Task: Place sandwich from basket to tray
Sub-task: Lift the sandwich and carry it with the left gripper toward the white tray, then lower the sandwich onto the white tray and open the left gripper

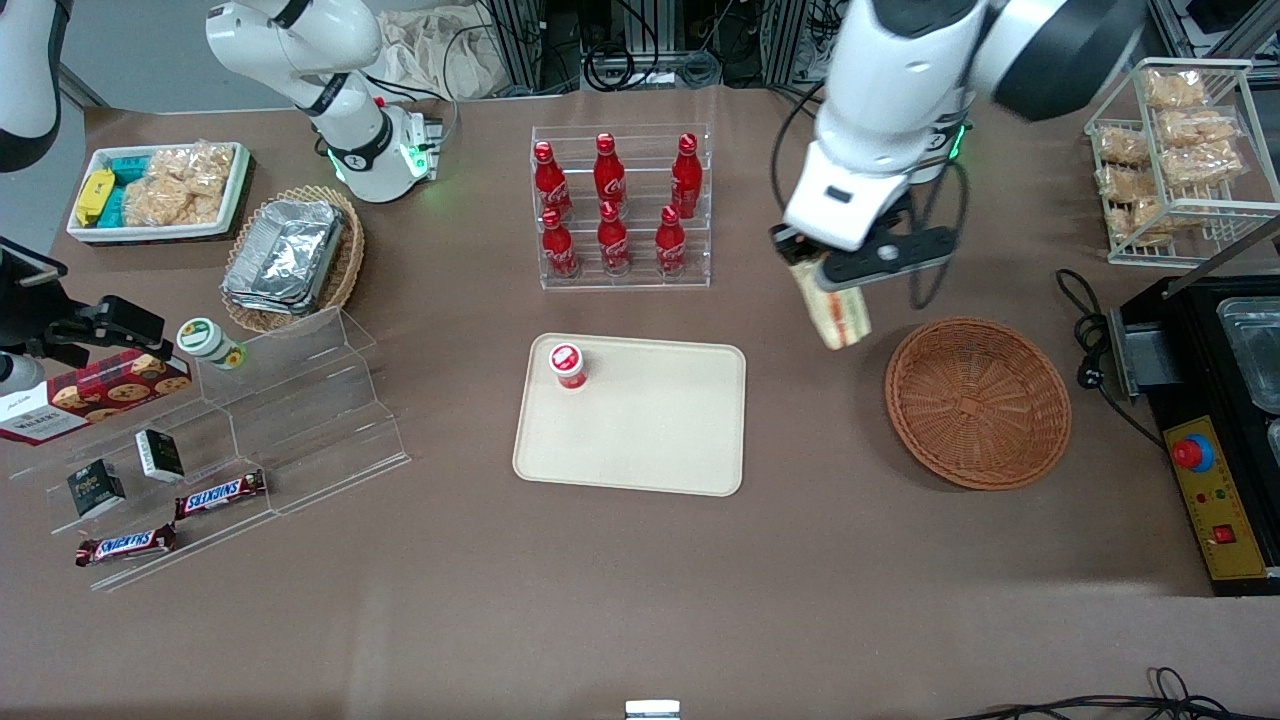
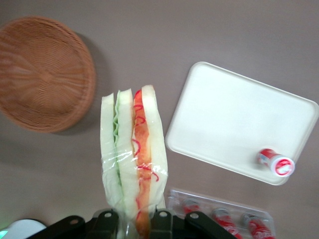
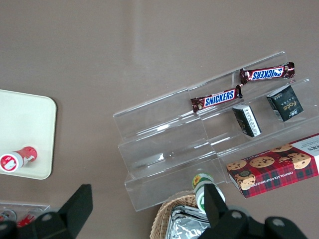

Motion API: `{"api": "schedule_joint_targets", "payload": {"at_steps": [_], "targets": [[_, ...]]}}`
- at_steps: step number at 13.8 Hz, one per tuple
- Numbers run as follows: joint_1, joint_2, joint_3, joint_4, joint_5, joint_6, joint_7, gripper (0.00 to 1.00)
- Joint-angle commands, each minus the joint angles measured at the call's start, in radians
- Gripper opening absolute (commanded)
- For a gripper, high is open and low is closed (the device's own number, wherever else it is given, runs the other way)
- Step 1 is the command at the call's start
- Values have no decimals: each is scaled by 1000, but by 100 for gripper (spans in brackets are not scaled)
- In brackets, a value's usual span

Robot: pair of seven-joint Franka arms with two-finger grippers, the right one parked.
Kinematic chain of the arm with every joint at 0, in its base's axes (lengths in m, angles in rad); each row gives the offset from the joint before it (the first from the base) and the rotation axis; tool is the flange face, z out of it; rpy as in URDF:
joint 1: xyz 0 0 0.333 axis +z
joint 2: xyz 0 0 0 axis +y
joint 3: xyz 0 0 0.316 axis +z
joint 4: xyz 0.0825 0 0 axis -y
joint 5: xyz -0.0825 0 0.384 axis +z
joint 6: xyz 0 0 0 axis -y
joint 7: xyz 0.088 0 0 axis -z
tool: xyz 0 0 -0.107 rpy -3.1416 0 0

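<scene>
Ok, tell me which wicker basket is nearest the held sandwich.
The round reddish-brown basket, empty, just beside the gripper gripping the sandwich; the tan oval basket holds foil containers.

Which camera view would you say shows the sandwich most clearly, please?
The left wrist view: the sandwich hangs from the gripper with bread and filling layers plainly visible. The front view shows it smaller, in the air between basket and tray. The right wrist view misses it.
</scene>
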Motion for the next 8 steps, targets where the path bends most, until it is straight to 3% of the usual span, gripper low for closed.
{"api": "schedule_joint_targets", "payload": {"at_steps": [1, 8], "targets": [[-39, 134, -23, 51, 42, 90, -48, 15], [-127, 470, -23, 54, 228, 345, -143, 14]]}}
